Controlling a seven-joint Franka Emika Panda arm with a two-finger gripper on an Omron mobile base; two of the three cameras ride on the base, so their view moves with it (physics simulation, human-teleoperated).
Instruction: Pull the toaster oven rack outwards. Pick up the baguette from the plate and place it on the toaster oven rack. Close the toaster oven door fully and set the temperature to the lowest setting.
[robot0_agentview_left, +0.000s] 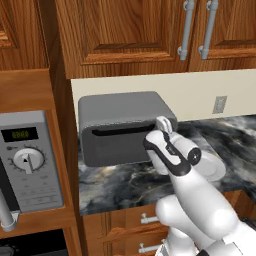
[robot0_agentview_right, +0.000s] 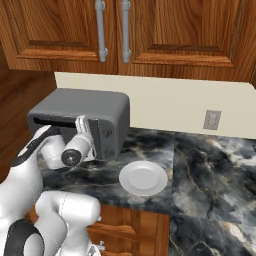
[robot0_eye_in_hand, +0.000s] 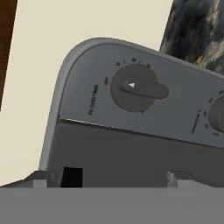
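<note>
A: Toaster oven (robot0_agentview_left: 125, 127) spot?
B: On the marble counter (robot0_agentview_right: 210, 170), back against the cream wall, under the wood cabinets (robot0_agentview_left: 140, 30). Door (robot0_agentview_left: 117, 145) looks closed, dark handle slot along its top edge. Microwave (robot0_agentview_left: 27, 160) sits at 9 o'clock of it in the left base view.
A: Gripper?
B: Gripper (robot0_agentview_left: 164, 125) is up at the oven's knob side, fingers spread apart, nothing between them. Can't tell whether it touches the panel.
A: Hand view?
B: Close on the control panel, rolled sideways. One knob (robot0_eye_in_hand: 138, 89) dead ahead with a white pointer mark, a second knob (robot0_eye_in_hand: 217, 114) at 3 o'clock, cut off by the edge.
A: Plate?
B: White plate (robot0_agentview_right: 143, 178) bare on the counter, at 5 o'clock of the oven in the right base view, near it, not touching. Wall outlet (robot0_agentview_right: 212, 120) at 3 o'clock.
</note>
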